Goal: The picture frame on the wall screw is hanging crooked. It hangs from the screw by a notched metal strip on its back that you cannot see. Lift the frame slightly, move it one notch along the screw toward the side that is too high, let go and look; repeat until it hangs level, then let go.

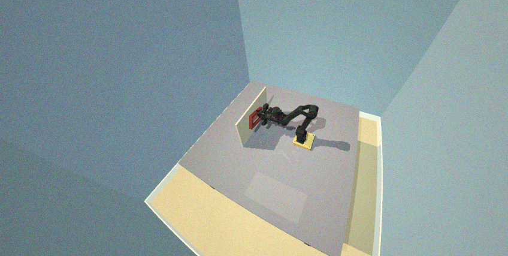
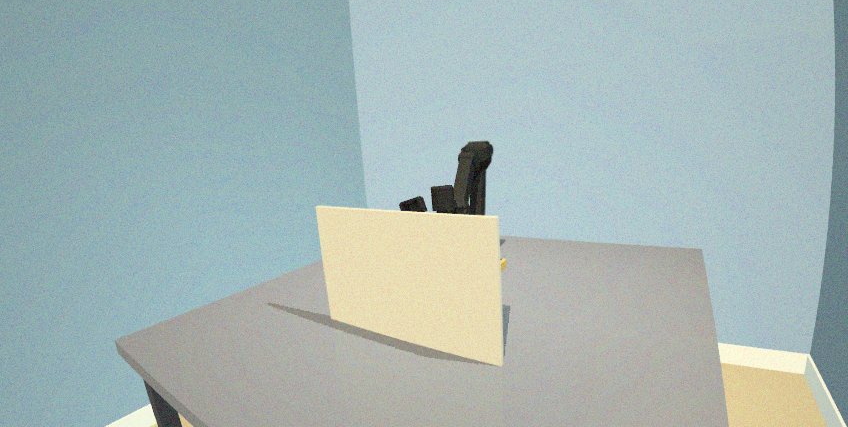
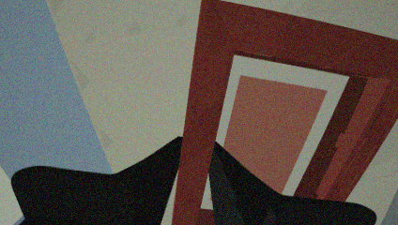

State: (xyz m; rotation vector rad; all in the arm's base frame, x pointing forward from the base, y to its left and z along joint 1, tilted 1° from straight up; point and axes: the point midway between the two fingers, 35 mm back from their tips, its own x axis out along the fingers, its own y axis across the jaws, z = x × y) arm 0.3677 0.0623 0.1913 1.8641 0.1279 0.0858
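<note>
The red picture frame (image 1: 251, 122) (image 3: 204, 61) is at the front face of the cream wall panel (image 1: 242, 130) (image 2: 410, 280) (image 3: 136, 70). In the wrist view it shows a white mat around a salmon picture, and its top bar slopes down to the right in that view. My gripper (image 1: 260, 112) (image 3: 196, 143) is shut on the frame's side bar, one black finger on each side of it. In the exterior view the panel hides the frame and the fingertips. The screw and the notched strip are hidden, and I cannot tell from these views whether the frame is level.
The arm (image 1: 290, 113) (image 2: 473, 178) reaches to the panel from its yellow base plate (image 1: 308, 144) on the grey table (image 1: 220, 168) (image 2: 612, 303). The panel stands upright on the table. A paler rectangle (image 1: 276, 196) shows on the table top, away from the arm.
</note>
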